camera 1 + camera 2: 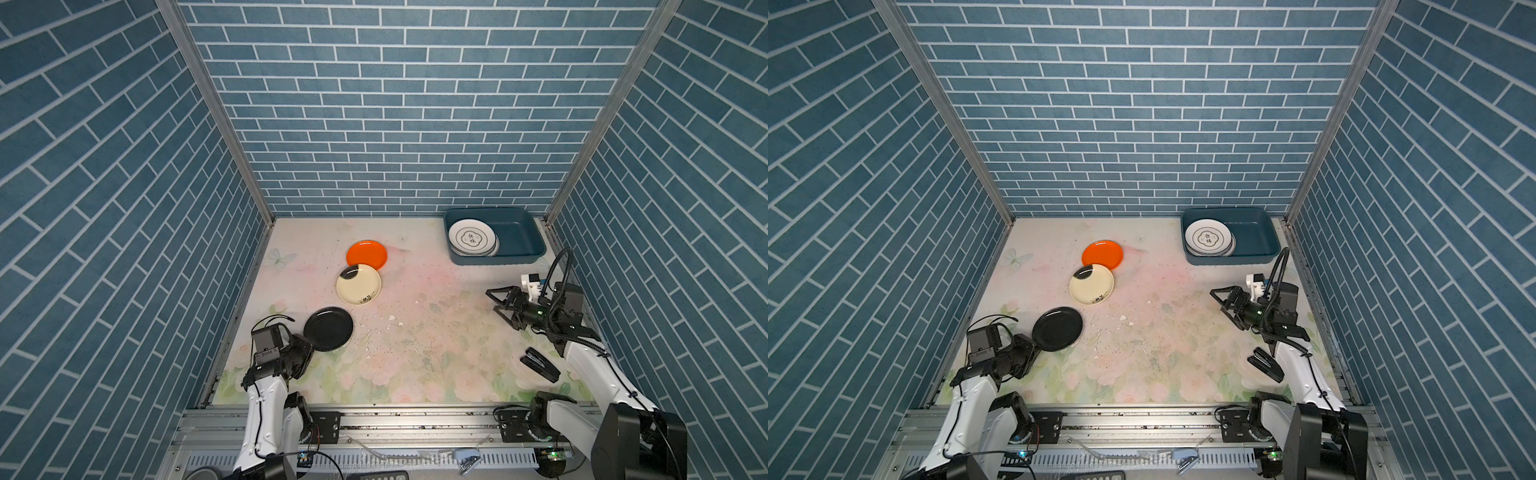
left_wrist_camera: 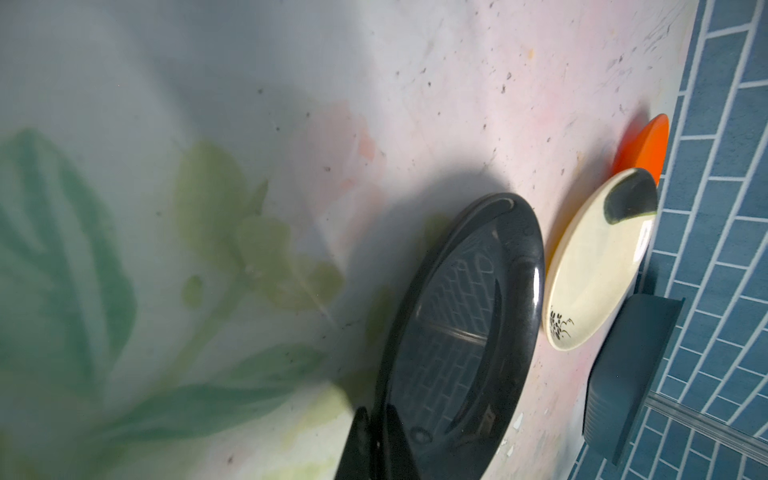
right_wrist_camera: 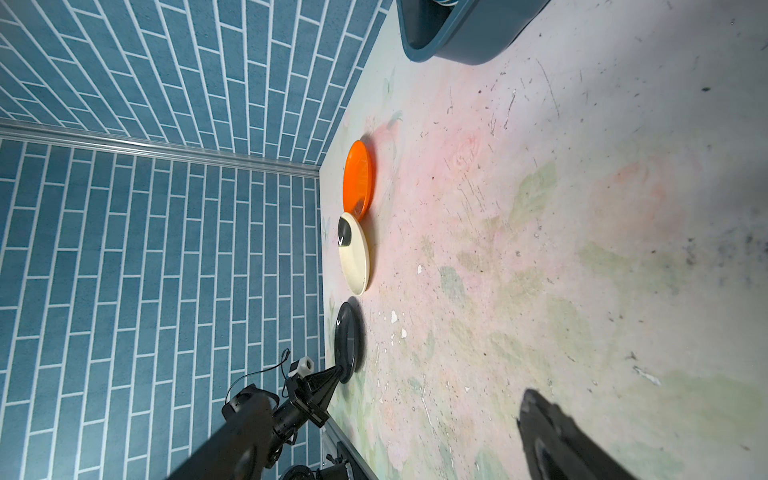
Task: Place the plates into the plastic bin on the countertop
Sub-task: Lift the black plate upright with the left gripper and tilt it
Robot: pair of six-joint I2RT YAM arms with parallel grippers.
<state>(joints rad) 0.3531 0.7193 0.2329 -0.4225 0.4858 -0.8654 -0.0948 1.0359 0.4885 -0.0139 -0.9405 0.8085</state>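
Left claw pinches black plate — right claw gapes — on scuffed countertop, blue-brick walls.

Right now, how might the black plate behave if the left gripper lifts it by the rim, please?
The black plate looks rigid, so probably no flexing. Its glossy surface mirrors the wall tiles, so it may slip. Pinched by the left gripper at one edge only, it could tilt.
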